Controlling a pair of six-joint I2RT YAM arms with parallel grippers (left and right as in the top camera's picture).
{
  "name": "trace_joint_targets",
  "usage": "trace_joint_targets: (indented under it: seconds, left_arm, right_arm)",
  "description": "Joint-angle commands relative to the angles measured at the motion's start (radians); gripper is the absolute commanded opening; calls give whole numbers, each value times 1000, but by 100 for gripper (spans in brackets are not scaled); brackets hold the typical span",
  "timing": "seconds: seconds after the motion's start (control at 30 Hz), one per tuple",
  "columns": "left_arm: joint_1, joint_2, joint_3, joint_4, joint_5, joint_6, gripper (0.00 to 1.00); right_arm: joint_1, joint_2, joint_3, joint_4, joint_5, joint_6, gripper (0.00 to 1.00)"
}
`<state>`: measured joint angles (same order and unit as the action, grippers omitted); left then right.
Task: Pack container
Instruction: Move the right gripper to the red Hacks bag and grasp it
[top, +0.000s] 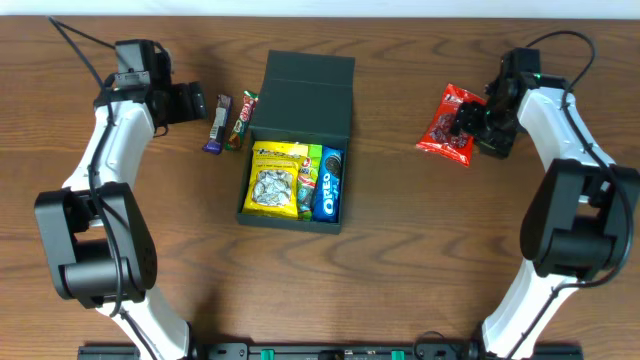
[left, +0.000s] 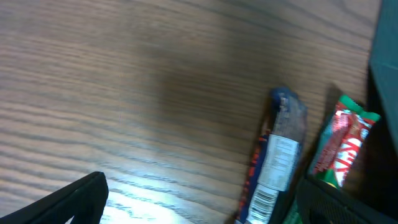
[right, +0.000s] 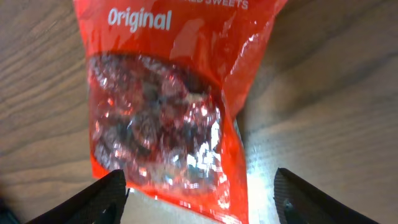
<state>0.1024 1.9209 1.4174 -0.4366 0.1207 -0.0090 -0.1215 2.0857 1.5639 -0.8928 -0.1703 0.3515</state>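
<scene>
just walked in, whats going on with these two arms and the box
Two robot arms are packing snacks into the open container. A yellow packet and an Oreo pack already lie inside. The left gripper, open, hovers by a purple bar left of the box; the right gripper, open, is over a red sweets bag.
</scene>
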Motion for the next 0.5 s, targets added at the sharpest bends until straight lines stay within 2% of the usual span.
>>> trace_joint_targets:
  seconds: [0.0,0.07,0.13,0.2,0.23,0.27,0.47]
  left_arm:
    - [-12,13,16,4,7,32,98]
    - [-12,14,16,4,7,32,98]
    - [-11,14,16,8,6,32,98]
    - [-11,14,16,8,3,32,98]
    - [-11,14,16,8,3,32,98]
    - [-11,14,16,8,2,32,98]
    - [-4,14,16,8,-35,33,98]
  right_arm:
    - [2,47,-8,8,-22,30,70]
    - [2,54,-8,14,-21,37,61]
    - [3,55,-7,38,-21,37,37]
    - [3,55,-7,50,-21,37,22]
    - [3,55,-8,52,-21,37,9]
    - [3,55,-7,51,-21,37,2]
    - [-4,52,74,-37,-13,7,2]
